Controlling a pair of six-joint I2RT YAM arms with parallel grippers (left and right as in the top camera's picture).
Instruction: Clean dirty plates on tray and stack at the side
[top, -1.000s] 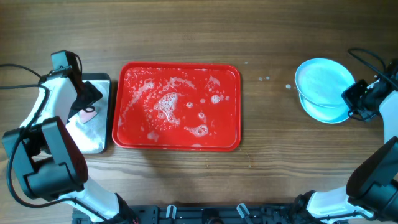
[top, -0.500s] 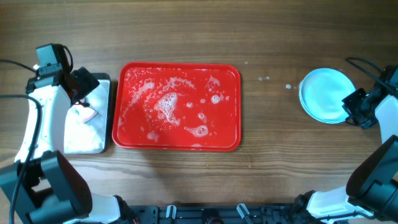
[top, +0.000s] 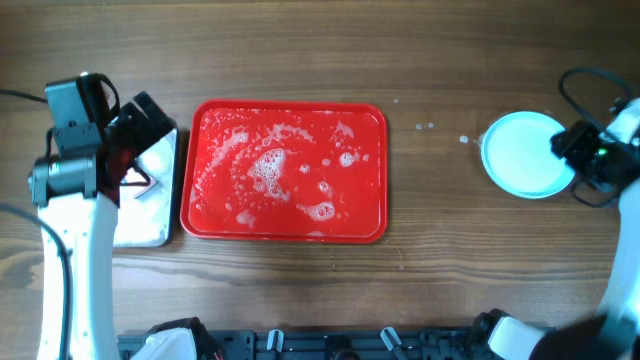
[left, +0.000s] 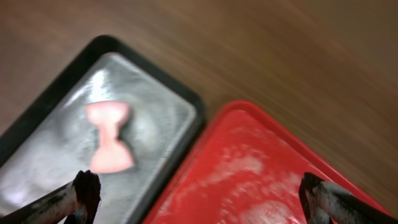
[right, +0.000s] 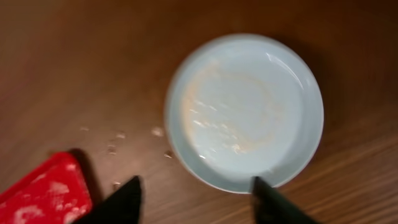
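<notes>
The red tray (top: 362, 205) lies mid-table, wet with white foam, and no plate is on it. A pale turquoise plate (top: 522, 153) rests on the wood at the far right; whether others lie under it I cannot tell. My right gripper (top: 572, 155) hovers over its right rim. In the right wrist view the plate (right: 244, 109) shows faint orange-brown marks, and the right gripper (right: 196, 200) is open, its fingers (right: 124, 200) clear of the plate. My left gripper (left: 199, 194) is open and empty, above the seam between the grey pan and the tray (left: 255, 165).
A grey metal pan (top: 140, 218) with a black rim sits just left of the tray and holds a pink bow-shaped sponge (left: 111, 135). Water drops (right: 115, 149) dot the wood between tray corner (right: 37, 196) and plate. The left arm (top: 70, 180) reaches over the pan.
The right gripper lowered the tilted plate flat onto the one below, then opened and drew back. The left arm rose away from the pan and sponge.
</notes>
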